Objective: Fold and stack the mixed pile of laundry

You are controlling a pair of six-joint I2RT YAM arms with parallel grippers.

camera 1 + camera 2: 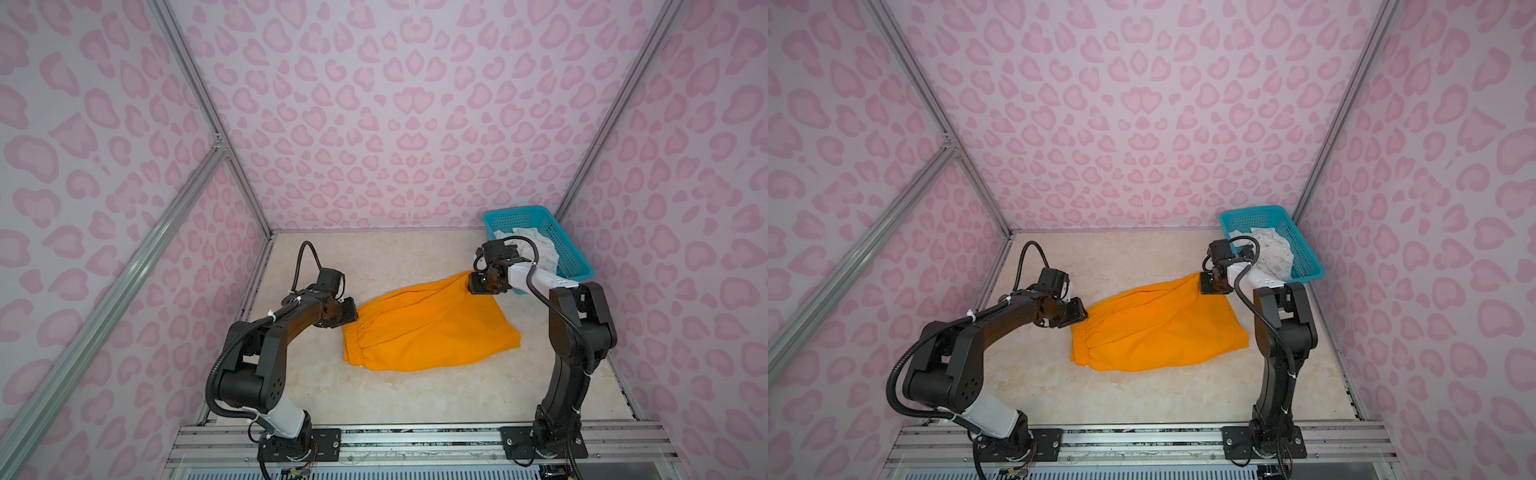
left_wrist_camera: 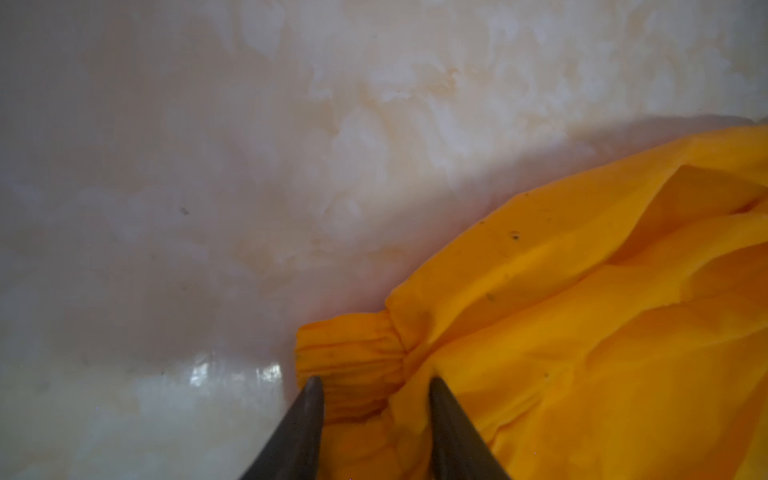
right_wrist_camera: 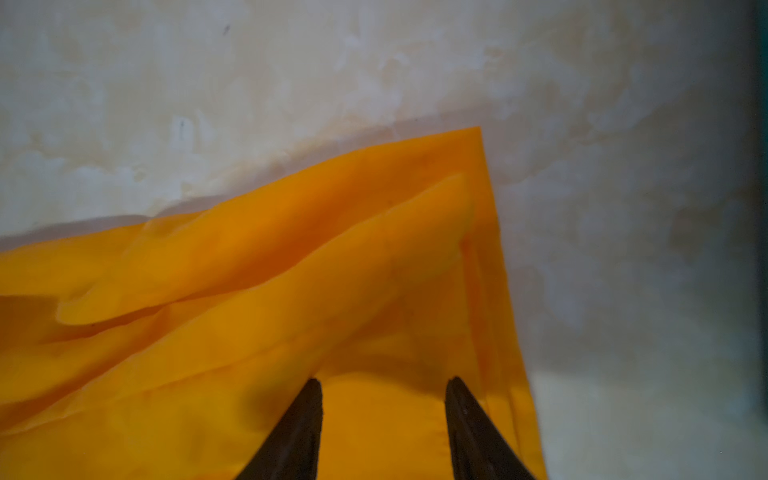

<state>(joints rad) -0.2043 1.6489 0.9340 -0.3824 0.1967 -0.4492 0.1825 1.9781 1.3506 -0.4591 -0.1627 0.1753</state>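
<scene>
Orange shorts [image 1: 428, 332] lay on the table [image 1: 374, 399], the waistband between the part-closed tips of the left claw [image 2: 375, 382], a pinch I could not confirm, and the hem corner under the spread right claw [image 3: 383, 380]. If either claw lifted without a firm pinch, the thin cloth could slip and the fold would go crooked.

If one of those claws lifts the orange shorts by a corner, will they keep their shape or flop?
Probably flop: the orange shorts lie in soft wrinkles and folds, so they'd likely drape. The fabric looks thin, so likely light. The gathered waistband looks thicker, perhaps an easier hold.
</scene>
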